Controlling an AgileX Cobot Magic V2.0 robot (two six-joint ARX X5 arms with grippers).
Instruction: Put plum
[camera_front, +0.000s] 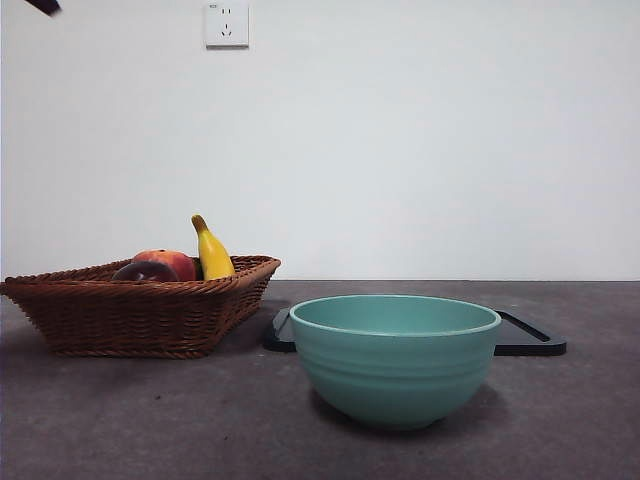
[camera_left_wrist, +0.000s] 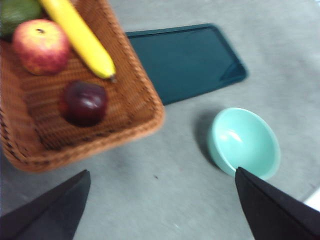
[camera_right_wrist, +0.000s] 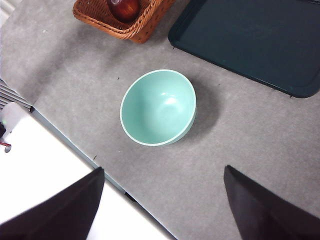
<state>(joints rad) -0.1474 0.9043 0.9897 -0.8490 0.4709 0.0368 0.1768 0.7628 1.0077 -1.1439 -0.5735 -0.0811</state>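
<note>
The plum (camera_front: 145, 271) is dark maroon and lies in a brown wicker basket (camera_front: 130, 315) at the left of the table. In the left wrist view the plum (camera_left_wrist: 84, 102) rests alone on the floor of the basket (camera_left_wrist: 145, 85). My left gripper (camera_left_wrist: 162, 171) is open and empty, high above the table between the basket and a teal bowl (camera_left_wrist: 245, 142). My right gripper (camera_right_wrist: 163, 169) is open and empty, high above the bowl (camera_right_wrist: 157, 107). The right wrist view shows only part of the plum (camera_right_wrist: 124, 8), in the corner of the basket (camera_right_wrist: 142, 27).
A red-orange peach (camera_left_wrist: 41, 46), a yellow banana (camera_left_wrist: 80, 37) and a green fruit (camera_left_wrist: 17, 12) share the basket. A dark tray (camera_left_wrist: 182, 60) lies flat behind the bowl (camera_front: 395, 355). A black arm tip (camera_front: 45, 6) shows at a top corner. The table's edge (camera_right_wrist: 75, 145) runs near the bowl.
</note>
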